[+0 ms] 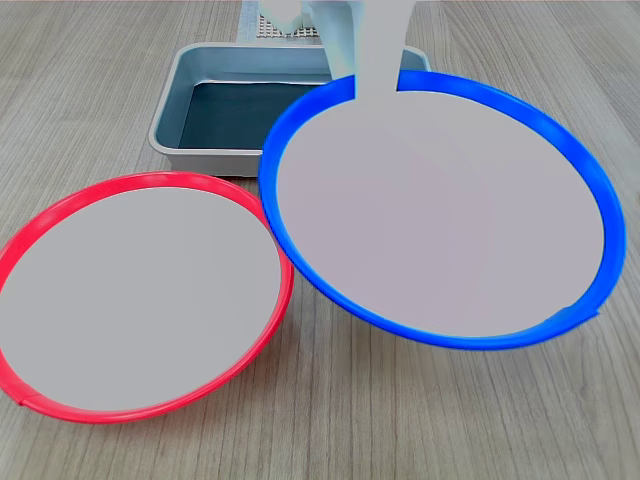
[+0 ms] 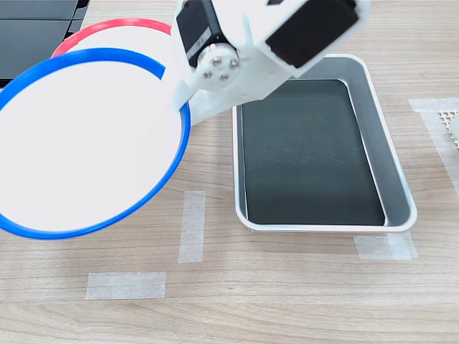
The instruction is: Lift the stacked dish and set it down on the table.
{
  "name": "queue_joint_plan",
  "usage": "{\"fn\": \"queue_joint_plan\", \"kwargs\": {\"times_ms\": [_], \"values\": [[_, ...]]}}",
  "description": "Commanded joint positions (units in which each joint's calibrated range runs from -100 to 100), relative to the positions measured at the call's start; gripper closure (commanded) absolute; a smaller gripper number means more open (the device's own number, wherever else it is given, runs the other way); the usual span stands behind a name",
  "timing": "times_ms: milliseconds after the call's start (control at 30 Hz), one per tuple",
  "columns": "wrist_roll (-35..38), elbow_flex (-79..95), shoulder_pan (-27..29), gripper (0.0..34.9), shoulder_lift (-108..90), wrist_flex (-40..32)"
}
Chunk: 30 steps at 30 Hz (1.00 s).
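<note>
Blue-rimmed dish (image 1: 440,215): held up off the desk (image 1: 420,420) and tilted, far rim at 12 o'clock in the first exterior view meeting the pincer; in the second exterior view (image 2: 82,143), at 9 o'clock of the tray.
Pincer (image 1: 372,85): white, clamped on the blue rim's far edge; jaw gap itself hidden behind the arm body in the second exterior view (image 2: 188,100).
Red-rimmed dish (image 1: 135,295): flat on the desk at 8 o'clock of the blue one in the first exterior view, edges overlapping in the picture; mostly covered by the blue dish in the second exterior view (image 2: 107,29), only a red arc showing at 12 o'clock.
Metal tray (image 2: 387,143): rectangular, dark inside, at 3 o'clock of the blue dish in the second exterior view; partly hidden behind the blue rim in the first exterior view (image 1: 190,110).
Tape strips (image 2: 191,226): pale, on the desk at 6 o'clock of dish and tray.
Count: two dishes, one tray, one pincer, several tape strips.
</note>
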Motion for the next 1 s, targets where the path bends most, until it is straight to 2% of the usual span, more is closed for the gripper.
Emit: {"fn": "queue_joint_plan", "kwargs": {"times_ms": [0, 700, 767, 867, 967], "values": [[-0.05, -0.67, -1.58, 34.9, 1.32, 0.15], [0.83, -3.86, -3.09, 34.7, 11.3, 0.15], [1.32, -3.22, -3.09, 31.6, 11.47, 0.98], [2.3, -1.31, -2.43, 24.3, 10.53, 2.38], [2.98, 1.52, -1.39, 22.2, 7.37, 4.19]]}}
